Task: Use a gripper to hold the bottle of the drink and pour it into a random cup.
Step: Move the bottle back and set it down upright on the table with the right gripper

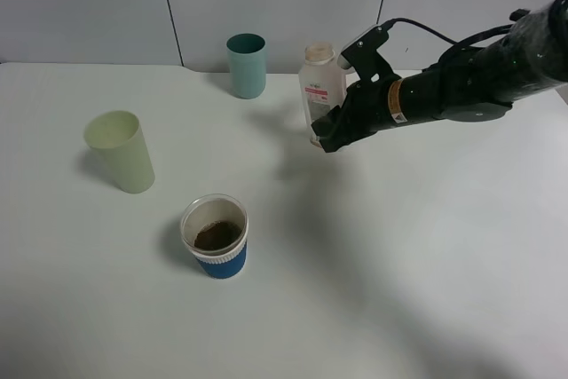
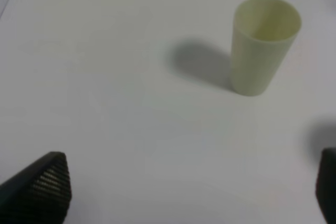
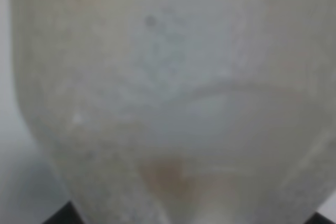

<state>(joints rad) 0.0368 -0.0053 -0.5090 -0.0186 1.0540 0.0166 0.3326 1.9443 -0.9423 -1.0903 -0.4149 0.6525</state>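
Surface (image 1: 426, 264): plain white, matte, and it runs to every edge of the exterior high view but the top. Soft grey shadows lie under each object, and a broader one lies under the arm.

Room: a pale grey panelled wall (image 1: 89, 6) meets the far edge of the surface. Thin dark seams divide the panels.

Right arm: it reaches in from the right, dark and plastic-wrapped, with an orange-and-white band and a black cable looped above. The right gripper (image 1: 328, 130) is clamped on the lower body of the bottle (image 1: 319, 86). The bottle stands close to upright with no cap, its label facing the camera. Its base appears lifted off the surface, toward the far middle. In the right wrist view the bottle (image 3: 168, 87) fills the frame as a blur, with a faint brownish tint low down.

The cup (image 1: 220, 262) sits near the front left of centre, well apart from the bottle. It has a ribbed whitish top and a blue band, with brown drink (image 1: 217, 235) in the bottom.

The pale-green cup (image 1: 122, 153) stands at the left, upright. The teal cup (image 1: 247, 66) stands at the far edge, left of the bottle.

Left gripper (image 2: 189, 192): the jaws are spread wide and hold nothing, and two black fingers show over bare surface. The pale-green cup (image 2: 262, 51) stands ahead of it.
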